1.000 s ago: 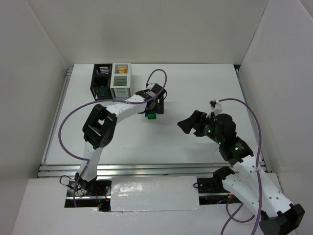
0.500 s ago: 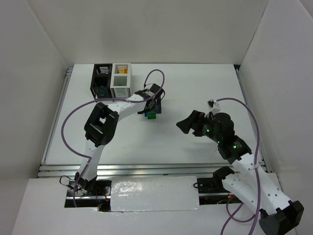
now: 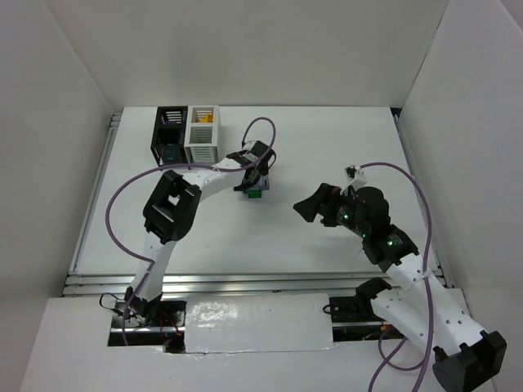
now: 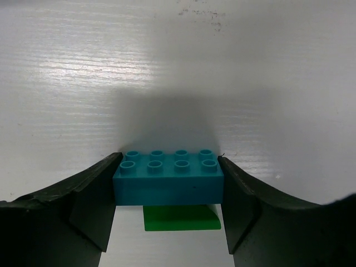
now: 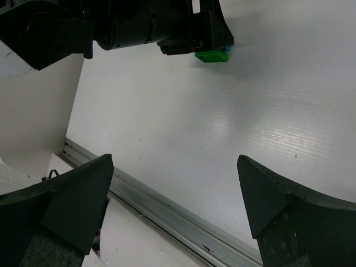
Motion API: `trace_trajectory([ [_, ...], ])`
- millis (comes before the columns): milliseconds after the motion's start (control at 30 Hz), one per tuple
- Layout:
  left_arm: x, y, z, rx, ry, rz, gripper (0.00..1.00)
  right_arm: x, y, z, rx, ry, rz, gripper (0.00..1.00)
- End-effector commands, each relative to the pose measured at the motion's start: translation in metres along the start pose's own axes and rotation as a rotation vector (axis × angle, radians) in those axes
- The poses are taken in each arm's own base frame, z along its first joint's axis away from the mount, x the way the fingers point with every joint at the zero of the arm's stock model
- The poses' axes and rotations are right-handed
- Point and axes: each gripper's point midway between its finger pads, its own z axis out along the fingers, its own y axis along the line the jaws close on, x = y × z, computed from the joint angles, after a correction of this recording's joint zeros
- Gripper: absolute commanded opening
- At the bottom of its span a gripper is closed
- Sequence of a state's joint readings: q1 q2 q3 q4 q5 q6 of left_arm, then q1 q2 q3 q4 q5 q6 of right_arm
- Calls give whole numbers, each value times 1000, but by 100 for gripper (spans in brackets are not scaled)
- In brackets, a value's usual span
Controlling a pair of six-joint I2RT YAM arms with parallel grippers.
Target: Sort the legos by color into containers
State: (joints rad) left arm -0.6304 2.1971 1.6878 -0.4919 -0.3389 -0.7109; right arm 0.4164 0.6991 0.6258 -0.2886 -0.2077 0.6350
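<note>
A teal lego (image 4: 167, 178) lies on the white table with a green lego (image 4: 181, 218) just in front of it. My left gripper (image 4: 168, 167) has come down over the teal one, and its fingers press on both short ends. From above, the left gripper (image 3: 255, 181) covers most of the pair; only the green lego (image 3: 255, 193) peeks out. The containers stand at the back left: the black bin (image 3: 170, 135) holds a teal piece and the white bin (image 3: 202, 133) holds a yellow one. My right gripper (image 3: 309, 206) hovers open and holds nothing, to the right of the bricks.
The right wrist view shows the left arm's wrist over the green lego (image 5: 210, 56) and a metal rail (image 5: 167, 208) along the table's edge. White walls close in the table on three sides. A purple cable (image 3: 261, 126) loops above the left wrist.
My left gripper's jaws have closed in from wide open onto the ends of the teal lego. The right arm has drifted slightly left, still open.
</note>
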Motion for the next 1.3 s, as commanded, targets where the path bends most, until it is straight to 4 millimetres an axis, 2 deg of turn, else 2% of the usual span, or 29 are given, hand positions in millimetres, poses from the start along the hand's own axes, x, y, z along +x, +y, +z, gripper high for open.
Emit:
trace_trajectory([
  [0,4,0,0,19,18,-11,21,-5,5,4,-33,-24,-4,100],
  [67,-2,-3,-10,39,4,-26,8,-5,6,5,-42,-22,1,100],
  [100,-4,-4,-14,48,-2,-32,6,-4,6,6,-42,-18,3,100],
  [133,-6,-5,-18,60,-6,-41,0,-3,7,7,-51,-14,5,100],
  [200,-16,-11,-38,103,-26,-78,0,-2,8,10,-67,-19,8,100],
  [233,-30,-17,-57,144,-62,-124,0,-2,8,12,-76,-21,8,100],
  [300,-34,-26,-75,189,-83,-165,0,-7,12,16,-104,-61,15,99],
  [333,-46,-30,-94,213,-118,-221,0,-10,12,19,-109,-82,22,99],
  [400,-53,-44,-118,232,-150,-257,0,-22,16,23,-128,-141,53,99],
  [467,-56,-51,-142,241,-162,-323,0,-30,9,29,-103,-190,92,98],
  [533,-61,-66,-165,312,-176,-360,0,-37,15,33,-133,-222,117,97],
  [600,-58,-82,-189,372,-185,-377,0,-36,22,36,-164,-219,112,95],
  [733,-52,-97,-222,435,-211,-397,0,-43,34,41,-135,-263,88,95],
  [767,-45,-101,-224,456,-202,-389,0,-48,30,43,-99,-296,95,95],
  [800,-51,-106,-237,508,-223,-401,0,-47,31,44,-95,-307,98,94],
  [967,-42,-117,-256,553,-227,-390,0,-58,30,41,-85,-410,137,84],
  [1133,-36,-117,-256,546,-214,-380,0,-67,30,36,-70,-479,137,65],
  [1167,-36,-118,-257,556,-214,-374,0,-67,31,36,-76,-483,136,54],
  [1233,-35,-121,-255,565,-208,-366,0,-65,30,39,-70,-472,137,39],
  [1267,-33,-123,-255,570,-201,-363,0,-64,31,42,-66,-462,138,35],
])
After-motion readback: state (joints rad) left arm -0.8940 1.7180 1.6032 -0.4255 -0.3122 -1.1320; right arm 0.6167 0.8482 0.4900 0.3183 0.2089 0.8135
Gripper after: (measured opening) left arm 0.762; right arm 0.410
